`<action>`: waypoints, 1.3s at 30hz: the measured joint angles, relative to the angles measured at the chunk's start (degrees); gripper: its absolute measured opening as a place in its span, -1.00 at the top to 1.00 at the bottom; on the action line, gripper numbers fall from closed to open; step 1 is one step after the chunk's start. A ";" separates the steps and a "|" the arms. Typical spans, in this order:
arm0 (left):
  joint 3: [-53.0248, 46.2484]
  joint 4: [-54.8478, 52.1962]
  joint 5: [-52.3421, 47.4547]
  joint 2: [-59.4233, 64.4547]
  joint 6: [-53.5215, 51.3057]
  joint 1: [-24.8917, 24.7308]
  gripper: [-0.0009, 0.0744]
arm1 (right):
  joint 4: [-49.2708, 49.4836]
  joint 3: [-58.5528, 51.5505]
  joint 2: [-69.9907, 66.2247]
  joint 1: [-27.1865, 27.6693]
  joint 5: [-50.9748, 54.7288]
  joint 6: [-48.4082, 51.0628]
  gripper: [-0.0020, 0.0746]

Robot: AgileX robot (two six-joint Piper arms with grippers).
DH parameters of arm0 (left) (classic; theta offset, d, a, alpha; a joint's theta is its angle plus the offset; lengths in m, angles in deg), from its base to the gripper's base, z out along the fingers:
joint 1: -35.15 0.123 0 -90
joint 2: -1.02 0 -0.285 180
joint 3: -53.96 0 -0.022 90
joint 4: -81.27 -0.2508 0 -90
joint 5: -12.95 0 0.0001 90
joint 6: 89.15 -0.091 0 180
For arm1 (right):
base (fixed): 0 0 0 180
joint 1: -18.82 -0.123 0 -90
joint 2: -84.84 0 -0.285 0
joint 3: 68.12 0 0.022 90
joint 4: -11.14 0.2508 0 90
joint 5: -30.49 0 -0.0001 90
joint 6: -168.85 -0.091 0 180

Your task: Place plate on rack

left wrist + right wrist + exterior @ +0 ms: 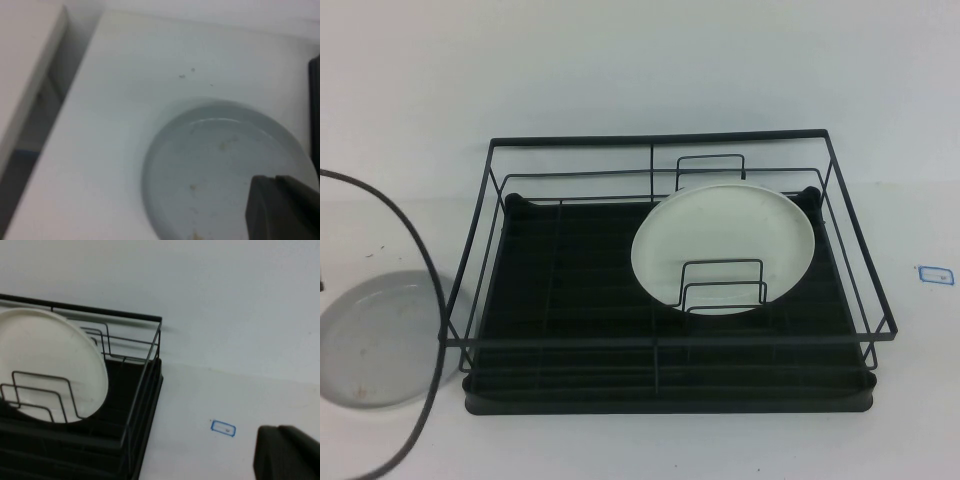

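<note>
Plate (375,340) lies flat on the table (620,440) left of the rack (670,330) (a cream plate (720,245) already leans in its loops); left gripper (280,207) hovers over its rim, right gripper (285,452) waits beside the rack, jaws shut and empty on both

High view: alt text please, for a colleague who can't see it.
A grey-white plate lies flat on the table left of the black rack, which already holds a cream plate tilted between wire loops. A dark cable crosses the grey-white plate; neither end effector shows.
</note>
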 joint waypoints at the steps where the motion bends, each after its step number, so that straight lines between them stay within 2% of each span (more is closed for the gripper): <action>1: 0.00 3.28 0.87 1.46 -2.63 0.47 0.98 | 0.33 0.00 0.00 0.00 0.63 0.25 0.90; 5: 0.25 13.14 2.03 6.41 -14.21 2.55 0.97 | 3.27 0.00 -0.12 0.00 5.04 0.71 0.90; 9: 2.35 16.36 1.31 13.06 -18.37 7.64 0.98 | 4.49 0.00 -0.12 -0.11 7.89 1.14 0.90; 12: 7.20 17.63 -3.99 19.73 -22.29 11.36 0.93 | 4.95 0.00 -0.12 -0.34 8.55 2.09 0.90; 17: 17.56 19.27 -11.78 30.10 -25.90 12.77 0.62 | 5.09 -1.78 -0.12 -0.37 8.63 2.31 0.90; 20: 22.80 19.27 -13.02 35.35 -27.15 12.77 0.31 | 5.09 -4.01 -0.12 -0.46 8.99 2.31 0.90; 25: 28.61 18.76 -13.82 42.32 -28.37 12.77 -0.03 | 5.09 -5.97 -0.12 -0.46 11.04 2.31 0.90; 26: 28.84 18.81 -13.36 43.64 -27.94 12.77 0.02 | 5.09 -5.97 -0.12 -0.46 11.12 2.31 0.90; 31: 30.71 15.92 -13.38 48.88 -29.50 11.76 -0.01 | 5.11 -5.97 -0.12 -0.46 10.99 2.55 0.90; 39: 30.82 8.47 -10.04 52.32 -27.21 7.00 0.02 | 5.22 -5.97 -0.12 -0.46 10.73 2.76 0.90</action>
